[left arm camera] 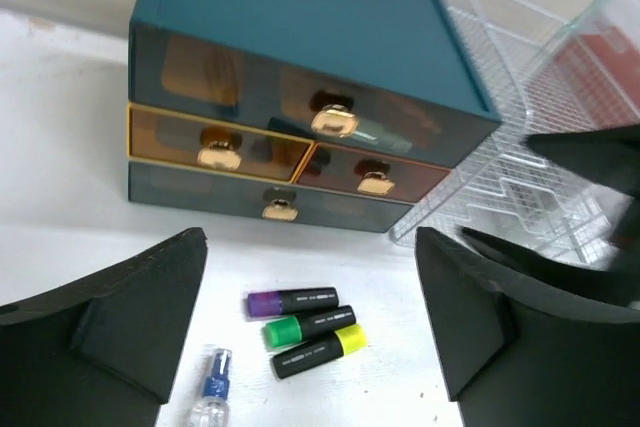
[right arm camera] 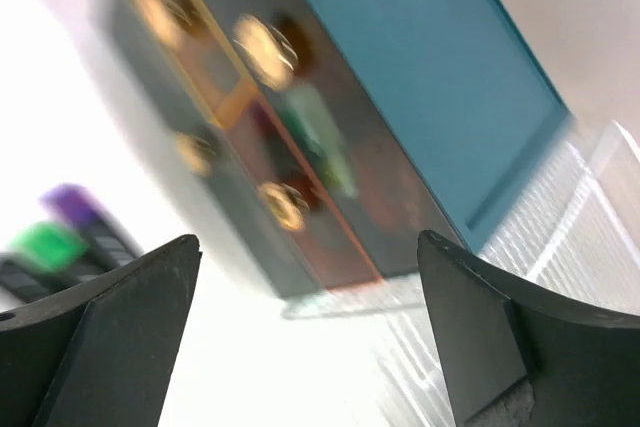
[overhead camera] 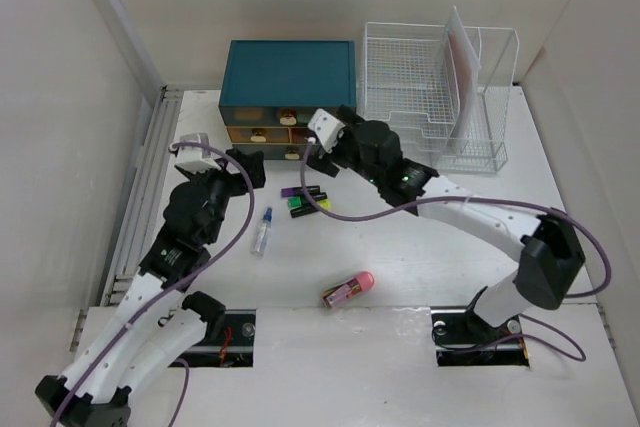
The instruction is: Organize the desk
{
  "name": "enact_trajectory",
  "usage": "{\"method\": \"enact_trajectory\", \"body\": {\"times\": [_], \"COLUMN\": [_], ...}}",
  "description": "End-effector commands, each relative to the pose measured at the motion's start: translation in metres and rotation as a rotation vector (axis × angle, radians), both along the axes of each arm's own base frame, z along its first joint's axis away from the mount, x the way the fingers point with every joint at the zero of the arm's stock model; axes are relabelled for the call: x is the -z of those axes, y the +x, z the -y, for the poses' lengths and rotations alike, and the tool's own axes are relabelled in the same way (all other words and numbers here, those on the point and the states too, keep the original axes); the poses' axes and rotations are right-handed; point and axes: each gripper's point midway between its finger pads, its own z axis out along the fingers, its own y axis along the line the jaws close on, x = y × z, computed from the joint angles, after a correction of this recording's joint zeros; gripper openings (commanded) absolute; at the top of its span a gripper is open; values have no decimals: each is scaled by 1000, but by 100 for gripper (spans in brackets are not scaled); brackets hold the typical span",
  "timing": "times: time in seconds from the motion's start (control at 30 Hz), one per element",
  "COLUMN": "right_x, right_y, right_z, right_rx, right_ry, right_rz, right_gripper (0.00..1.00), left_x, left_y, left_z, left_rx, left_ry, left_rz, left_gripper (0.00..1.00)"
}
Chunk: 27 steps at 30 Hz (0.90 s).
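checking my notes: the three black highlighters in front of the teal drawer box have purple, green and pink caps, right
No: the third cap is yellow, not pink. The left wrist view shows the three black highlighters with purple, green and yellow caps in front of the teal drawer box.

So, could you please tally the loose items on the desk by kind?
Highlighters: 3
Spray bottle: 1
Pink-capped item: 1
Total on the desk: 5
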Motion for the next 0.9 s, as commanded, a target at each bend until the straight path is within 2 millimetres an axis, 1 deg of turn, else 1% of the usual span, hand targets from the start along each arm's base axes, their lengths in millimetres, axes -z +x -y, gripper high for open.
{"method": "enact_trajectory", "body": {"times": [0.0, 0.03, 0.07, 0.1, 0.13, 0.17, 0.2, 0.23, 0.27, 0.3, 0.33, 0.37, 0.4, 0.43, 0.47, 0.5, 0.53, 0.57, 0.6, 0.63, 0.67, 0.7, 0.73, 0.77, 0.8, 0.83, 0.87], "right_x": [-13, -29, -31, -41, -46, -54, -49, -49, -53, -53, -53, -53, -54, -54, -59, -63, -64, -64, -67, -73, -73, -73, -73, -73, -73, -73, -73], "right_y": [-26, -30, -36, -29, -29, -33, -26, -24, -24, -20, -18, -18, -19, -18, -18, -22, -24, -22, -27, -28, -31, -33, -35, -38, -38, -35, -35], "right_z": [-3, 1, 1, 10, 14, 17, 28, 31, 36, 44, 48, 51, 52, 54, 58, 58, 57, 59, 58, 57, 57, 56, 54, 53, 53, 56, 56], "right_rx": [-178, -193, -237, -228, -230, -258, -238, -240, -241, -246, -247, -246, -261, -264, -258, -269, -278, -267, -282, -294, -312, -323, -330, -345, -343, -334, -334], "right_ry": [155, 223, 242, 273, 305, 326, 336, 349, 383, 401, 416, 436, 443, 444, 449, 459, 467, 474, 491, 501, 507, 511, 521, 520, 526, 528, 528], "right_rz": [-123, -148, -178, -174, -192, -193, -212, -227, -249, -268, -283, -305, -317, -318, -305, -306, -317, -322, -335, -336, -350, -361, -377, -381, -389, -387, -387], "right_gripper": [94, 92, 91, 88, 86, 81, 76, 70, 58, 54, 51, 48, 47, 47, 47, 47, 47, 47, 47, 47, 47, 47, 47, 47, 47, 47, 47], "left_x": [6, 16, 15, 13, 27, 25, 23, 23, 27, 33, 32, 41, 48, 48, 53, 60, 66, 63, 69, 76, 77, 88, 90, 94, 93, 99, 98], "left_y": [19, 31, 35, 41, 51, 56, 61, 66, 74, 78, 83, 92, 94, 98, 105, 107, 108, 112, 118, 118, 122, 127, 130, 131, 135, 139, 142], "left_z": [7, 2, 7, 7, 2, 5, 6, 6, 1, 3, 4, 0, 3, 6, 3, 4, 4, 2, -3, 0, -3, -7, -9, -7, -13, -16, -16], "left_rx": [3, -24, 9, 13, -6, 10, 11, 15, -1, 13, 19, 7, 24, 39, 24, 21, 18, 16, -1, 7, 3, -13, -14, -6, -19, -24, -19], "left_ry": [-107, -112, -157, -181, -190, -217, -269, -297, -326, -358, -420, -444, -464, -482, -503, -511, -522, -539, -551, -576, -587, -586, -599, -608, -611, -612, -614], "left_rz": [-29, -64, -78, -80, -126, -132, -133, -133, -145, -161, -158, -184, -203, -193, -201, -210, -219, -193, -200, -220, -215, -236, -243, -254, -239, -247, -232], "left_gripper": [81, 71, 65, 61, 59, 59, 57, 54, 52, 50, 47, 44, 43, 43, 43, 43, 43, 43, 43, 41, 41, 41, 41, 40, 40, 39, 39]}}
